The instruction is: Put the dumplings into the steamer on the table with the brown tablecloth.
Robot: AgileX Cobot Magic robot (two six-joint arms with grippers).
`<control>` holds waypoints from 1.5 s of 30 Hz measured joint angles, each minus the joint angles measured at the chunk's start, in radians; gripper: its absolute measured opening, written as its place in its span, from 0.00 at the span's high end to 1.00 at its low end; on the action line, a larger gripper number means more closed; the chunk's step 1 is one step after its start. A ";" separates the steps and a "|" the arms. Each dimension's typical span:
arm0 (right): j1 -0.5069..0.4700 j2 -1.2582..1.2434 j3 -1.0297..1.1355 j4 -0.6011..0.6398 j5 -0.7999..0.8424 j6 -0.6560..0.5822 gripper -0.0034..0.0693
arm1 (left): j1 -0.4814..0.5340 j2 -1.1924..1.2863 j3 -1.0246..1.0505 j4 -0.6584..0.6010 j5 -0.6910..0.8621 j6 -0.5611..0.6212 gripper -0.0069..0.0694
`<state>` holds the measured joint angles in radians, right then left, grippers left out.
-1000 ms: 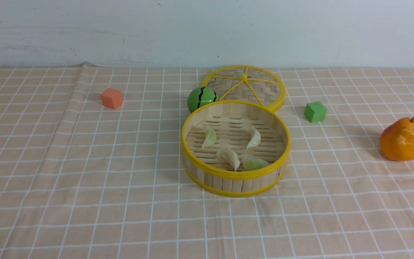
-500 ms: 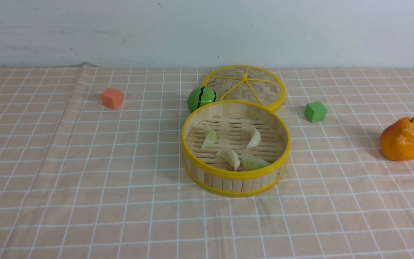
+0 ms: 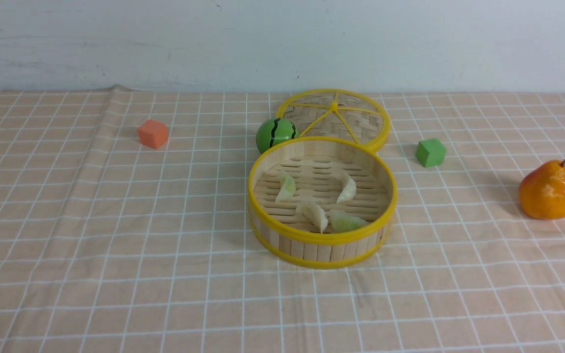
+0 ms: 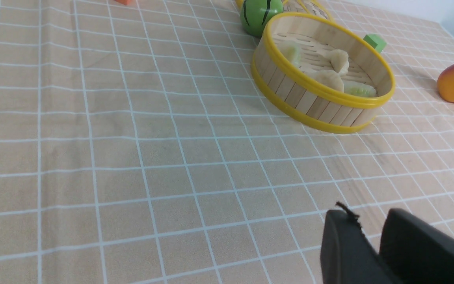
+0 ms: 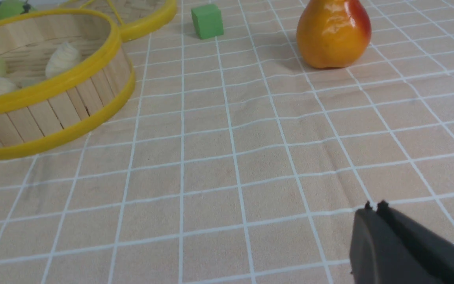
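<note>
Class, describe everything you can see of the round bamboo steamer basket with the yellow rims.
The round bamboo steamer basket stands upright and uncovered on the brown gridded tablecloth. Its wall is of upright pale wooden slats, bound by yellow rims at top and bottom; the floor is slatted. Four small pale crescent dumplings lie inside. The flat woven lid with yellow spokes lies right behind it, and the green striped ball sits near its far left side. No gripper touches it.

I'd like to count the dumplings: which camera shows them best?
The front view: all four dumplings lie unhidden on the steamer floor. The left wrist view shows them partly behind the wall; the right wrist view shows only some, blurred.
</note>
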<state>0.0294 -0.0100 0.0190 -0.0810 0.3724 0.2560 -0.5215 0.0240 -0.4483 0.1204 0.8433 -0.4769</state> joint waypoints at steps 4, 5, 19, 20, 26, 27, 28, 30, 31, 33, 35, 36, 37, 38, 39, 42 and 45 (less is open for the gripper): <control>0.018 0.000 -0.003 -0.009 0.013 0.000 0.98 | 0.000 0.000 0.000 0.000 0.000 0.000 0.72; 0.020 0.000 -0.004 -0.011 0.016 0.000 0.98 | 0.000 0.000 0.000 0.000 0.000 0.000 0.72; 0.021 0.000 -0.004 0.016 0.019 0.002 0.98 | 0.000 0.000 0.000 0.000 0.000 0.000 0.72; 0.021 0.000 -0.004 0.016 0.019 0.002 0.97 | 0.000 0.000 0.000 0.000 0.000 0.000 0.72; 0.021 0.000 -0.004 0.018 0.019 0.003 0.97 | 0.000 0.000 0.000 0.000 0.000 0.000 0.72; 0.021 0.000 -0.004 0.018 0.019 0.003 0.97 | 0.000 0.000 0.000 0.000 0.000 0.000 0.72; 0.021 0.000 -0.004 0.018 0.019 0.003 0.97 | 0.000 0.000 0.000 0.000 0.000 0.000 0.72; 0.021 0.000 -0.004 0.018 0.019 0.003 0.97 | 0.000 0.000 0.000 0.000 0.000 0.000 0.72; 0.021 0.000 -0.004 0.018 0.019 0.003 0.96 | 0.000 0.000 0.000 0.000 0.000 0.000 0.72; 0.021 0.000 -0.004 0.018 0.019 0.003 0.96 | 0.000 0.000 0.000 0.000 0.000 0.000 0.72; 0.021 0.000 -0.004 0.018 0.019 0.003 0.96 | 0.000 0.000 0.000 0.000 0.000 0.000 0.72; 0.021 0.000 -0.004 0.018 0.019 0.003 0.95 | 0.000 0.000 0.000 0.000 0.000 0.000 0.72; 0.021 0.000 -0.004 0.018 0.019 0.003 0.95 | 0.000 0.000 0.000 0.000 0.000 0.000 0.72; 0.021 0.000 -0.004 0.019 0.019 0.003 0.95 | 0.000 0.000 0.001 0.000 -0.002 0.000 0.72; 0.021 0.000 -0.004 0.019 0.019 0.003 0.95 | 0.000 0.000 0.004 0.000 -0.010 0.000 0.72; 0.021 0.000 -0.004 0.019 0.019 0.003 0.95 | 0.011 0.000 0.027 -0.001 -0.058 0.003 0.72; 0.021 0.000 -0.004 0.019 0.019 0.003 0.95 | 0.087 0.000 0.088 -0.015 -0.177 0.006 0.74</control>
<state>0.0504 -0.0100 0.0146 -0.0624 0.3917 0.2592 -0.4348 0.0240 -0.3604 0.1052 0.6662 -0.4705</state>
